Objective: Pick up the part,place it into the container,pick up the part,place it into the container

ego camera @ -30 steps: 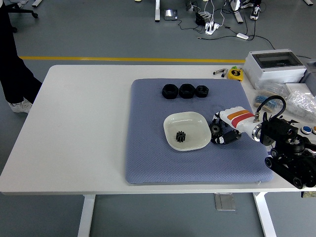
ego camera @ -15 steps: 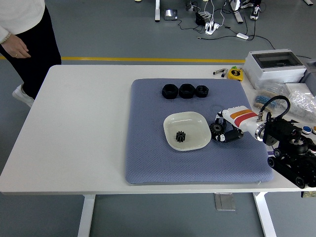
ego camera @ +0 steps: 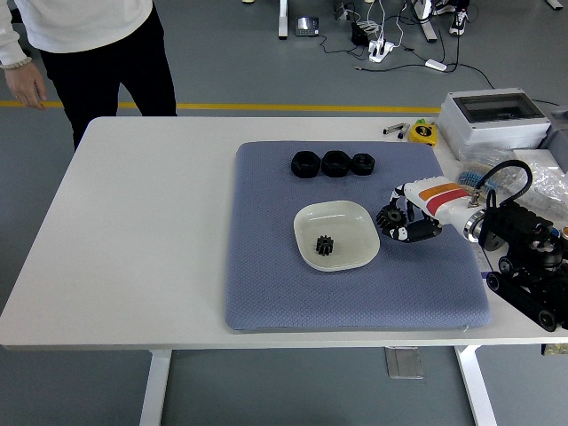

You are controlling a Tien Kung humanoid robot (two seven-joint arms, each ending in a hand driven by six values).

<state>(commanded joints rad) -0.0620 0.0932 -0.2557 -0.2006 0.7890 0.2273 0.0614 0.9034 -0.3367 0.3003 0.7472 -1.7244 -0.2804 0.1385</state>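
Observation:
A white square dish [ego camera: 348, 229] lies on the blue-grey mat [ego camera: 266, 266], with one small black gear [ego camera: 325, 245] inside it. My right hand [ego camera: 397, 223] hovers just right of the dish's right rim, its fingers curled around a second black gear [ego camera: 390, 217] and raised slightly off the mat. Three black ring-shaped parts [ego camera: 334, 163] sit in a row at the mat's far side. The left arm does not show.
A person in a white top and dark trousers stands at the table's far left corner [ego camera: 84, 44], one hand [ego camera: 27, 87] hanging by the edge. A grey box [ego camera: 493, 120], a yellow tape measure [ego camera: 423, 132] and bagged parts [ego camera: 541, 182] crowd the right side.
My right hand has lifted off the mat with the gear and shifted up and slightly back. The person has walked from the far left edge toward the table's far side.

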